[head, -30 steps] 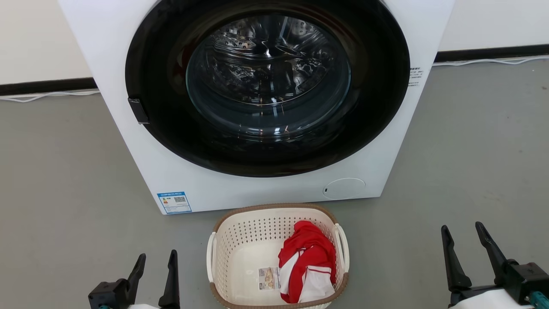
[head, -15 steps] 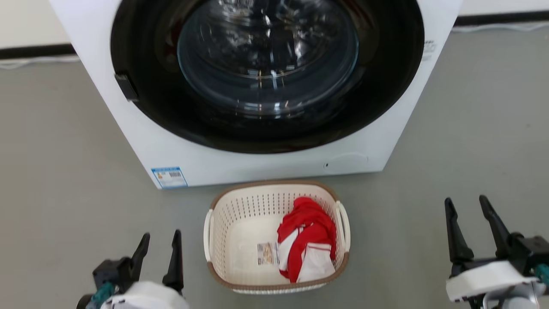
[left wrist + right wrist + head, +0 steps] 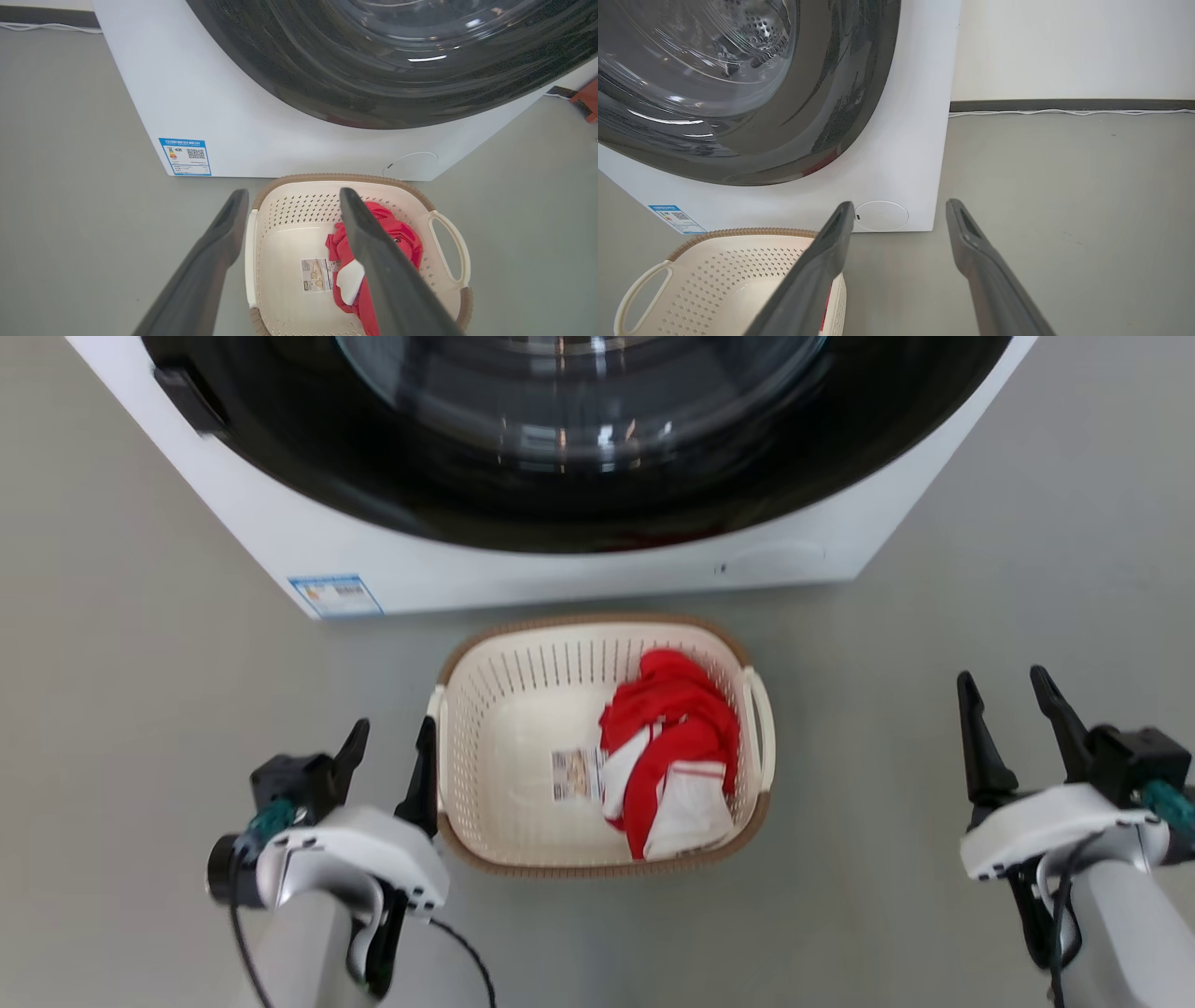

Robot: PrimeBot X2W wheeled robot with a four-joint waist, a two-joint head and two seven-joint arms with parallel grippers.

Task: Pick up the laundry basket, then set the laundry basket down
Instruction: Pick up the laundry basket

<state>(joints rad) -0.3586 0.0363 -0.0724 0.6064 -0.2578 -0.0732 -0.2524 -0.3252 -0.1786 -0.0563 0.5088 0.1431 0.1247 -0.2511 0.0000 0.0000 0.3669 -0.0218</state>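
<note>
Laundry basket (image 3: 523, 663) on the floor (image 3: 140, 709), not yet lifted
Your left hand (image 3: 395, 728) hangs released just beside its left rim; your right hand (image 3: 999, 677), released, is well apart; lift and set-down remain

Cream-white laundry basket (image 3: 504, 709), dotted with perforations, brown woven-look rim, holding a red-and-white garment (image 3: 672, 728). White washing machine (image 3: 467, 574), glossy black door ring (image 3: 420, 495), blue sticker (image 3: 336, 596), plain grey floor (image 3: 121, 709).

The cream-white perforated plastic laundry basket (image 3: 509, 775), brown-rimmed, stands upright on the grey floor (image 3: 140, 709). Red-and-white cloth (image 3: 672, 737) lies inside.
</note>
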